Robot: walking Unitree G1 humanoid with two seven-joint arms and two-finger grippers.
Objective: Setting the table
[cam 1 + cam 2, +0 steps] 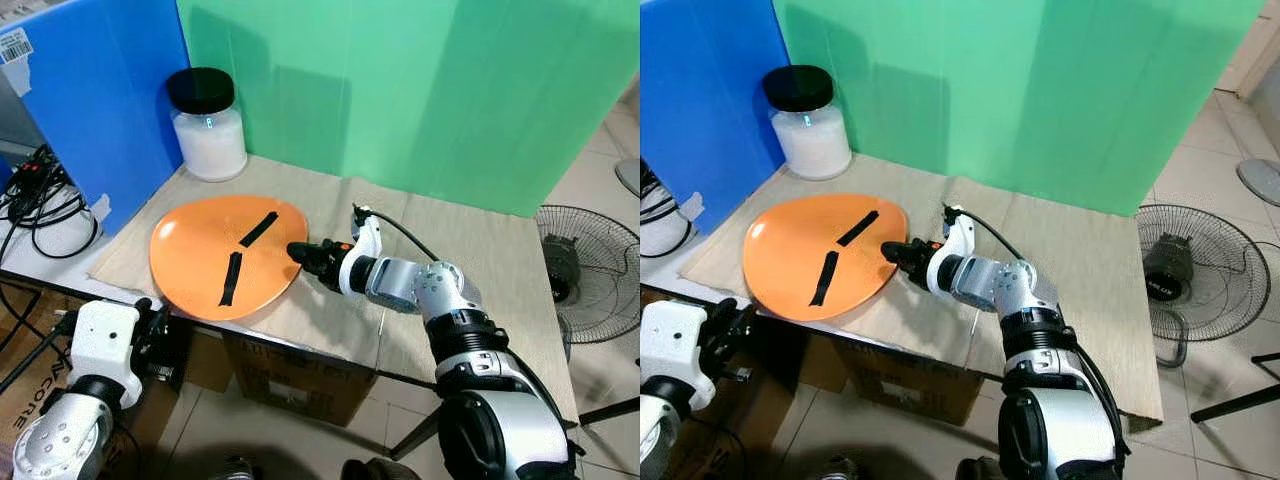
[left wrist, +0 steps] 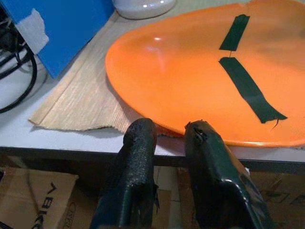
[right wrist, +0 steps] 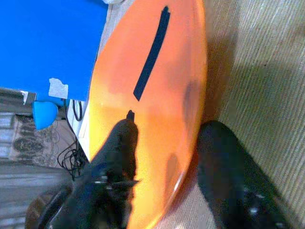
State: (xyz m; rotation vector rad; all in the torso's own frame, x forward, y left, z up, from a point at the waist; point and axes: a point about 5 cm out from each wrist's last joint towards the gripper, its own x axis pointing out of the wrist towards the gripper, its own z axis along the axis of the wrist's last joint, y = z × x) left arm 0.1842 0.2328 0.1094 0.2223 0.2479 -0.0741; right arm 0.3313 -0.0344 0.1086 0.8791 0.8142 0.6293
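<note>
- Looking at the head views, your right gripper (image 1: 298, 251) sits mid-frame at the right edge of the orange plate (image 1: 200, 262), and the right wrist view shows why: one finger is over the top face and the other under the rim, so it's open around the edge, probably to slide or lift the plate
- The plate lies in the left-centre of the frame on the beige table mat (image 1: 470, 250), with its lower-left rim hanging past the mat toward the table edge, so I'd guess it needs pulling further in for a proper setting
- Two strips of black tape (image 1: 258, 230) are stuck on the plate's face; could be markers, can't tell
- Your left gripper (image 2: 164, 131) is down at the lower left, above table level just in front of the plate's near rim; its fingers are close together with a thin gap and nothing between them, so it looks like it's just waiting
- A white jar with a black lid (image 1: 207, 122) stands upper left by the blue board (image 1: 95, 90), well apart from the plate, so it's not in the way
</note>
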